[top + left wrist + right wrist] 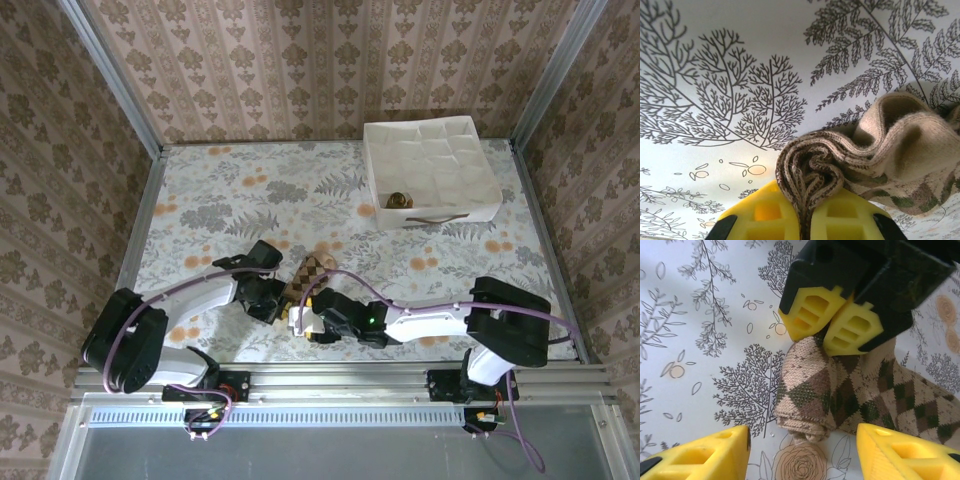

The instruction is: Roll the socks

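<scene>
Yellow plastic fingers (860, 207) of my left gripper (802, 220) clamp the bunched end of the brown-and-cream argyle fabric sock (900, 145), lying on the fern-printed tabletop (715, 60), probably to hold its fold; my right gripper (804, 454) stands wide astride that end, gripping nothing.
</scene>
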